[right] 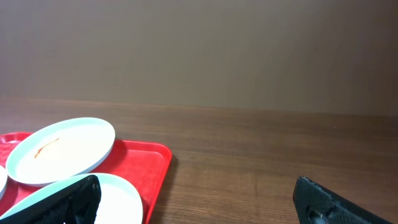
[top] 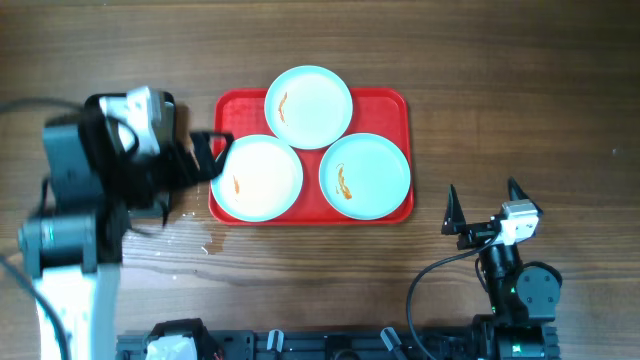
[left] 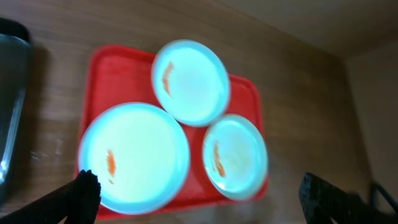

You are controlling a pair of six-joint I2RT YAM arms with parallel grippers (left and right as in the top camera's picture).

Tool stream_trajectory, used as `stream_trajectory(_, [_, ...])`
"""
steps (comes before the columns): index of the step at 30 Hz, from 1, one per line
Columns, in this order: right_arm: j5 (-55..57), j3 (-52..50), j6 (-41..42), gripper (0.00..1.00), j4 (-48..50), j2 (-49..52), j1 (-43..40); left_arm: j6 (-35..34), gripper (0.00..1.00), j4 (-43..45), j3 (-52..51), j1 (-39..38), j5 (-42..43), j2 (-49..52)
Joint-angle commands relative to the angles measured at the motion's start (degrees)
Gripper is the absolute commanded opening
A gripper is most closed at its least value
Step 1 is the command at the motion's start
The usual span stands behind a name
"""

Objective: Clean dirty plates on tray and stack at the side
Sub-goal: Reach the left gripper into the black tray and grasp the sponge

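Note:
The red tray [top: 385, 110] lies at the table's middle and holds three pale plates. The far plate [top: 308, 107], the left plate [top: 258, 178] and the right plate [top: 365, 176] each carry a small orange smear. My left gripper [top: 212, 157] is open and empty at the tray's left edge, beside the left plate. The left wrist view shows the tray [left: 115, 71] and all three plates [left: 189, 81] [left: 134, 155] [left: 235, 155] between my left gripper's [left: 202, 199] spread fingers. My right gripper [top: 483, 207] is open and empty, right of the tray.
A black shiny pan [left: 9, 106] stands left of the tray in the left wrist view; the left arm hides part of it from overhead. Small wet spots [top: 205, 243] mark the wood in front of the tray's left corner. The right wrist view shows the tray's corner [right: 152, 165], two plates [right: 62, 149] [right: 115, 199] and my right gripper [right: 199, 202].

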Motion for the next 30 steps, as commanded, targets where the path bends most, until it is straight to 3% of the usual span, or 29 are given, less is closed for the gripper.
stream_trajectory(1, [0.98,-0.07,-0.7,1.0,0.26,-0.31,-0.33,-5.97,1.0,-3.21,7.37,2.95,-20.87,8.5])
stream_trajectory(3, [0.98,-0.07,-0.7,1.0,0.26,-0.31,-0.33,-9.2,1.0,-4.42,8.04,6.78,-26.45,13.86])
stream_trajectory(5, [0.98,-0.04,-0.7,1.0,0.26,-0.31,-0.33,-10.19,1.0,-4.04,8.04,9.33,-22.25,18.51])
stream_trajectory(8, [0.98,-0.07,-0.7,1.0,0.26,-0.31,-0.33,-9.92,1.0,-5.16,7.98,10.82,-22.34,22.62])
stream_trajectory(11, [0.98,-0.07,-0.68,1.0,0.26,-0.31,-0.33,-10.54,1.0,-5.84,7.56,13.22,-29.24,29.55])
stream_trajectory(15, [0.98,-0.07,-0.7,1.0,0.26,-0.31,-0.33,-16.96,1.0,-5.64,7.56,15.72,-35.8,38.05])
stream_trajectory(16, [0.98,-0.07,-0.7,1.0,0.26,-0.31,-0.33,-17.51,0.96,-5.18,7.56,16.26,-35.71,39.5])
stream_trajectory(18, [0.98,-0.07,-0.68,1.0,0.26,-0.31,-0.33,-17.51,0.74,-3.98,7.56,17.2,-35.5,42.56])
stream_trajectory(21, [0.98,-0.07,-0.68,1.0,0.26,-0.31,-0.33,-17.46,0.79,-1.55,7.56,17.44,-33.79,46.34])
stream_trajectory(30, [0.98,-0.07,-0.7,1.0,0.26,-0.31,-0.33,-17.53,0.74,4.42,6.43,17.44,-32.81,51.52])
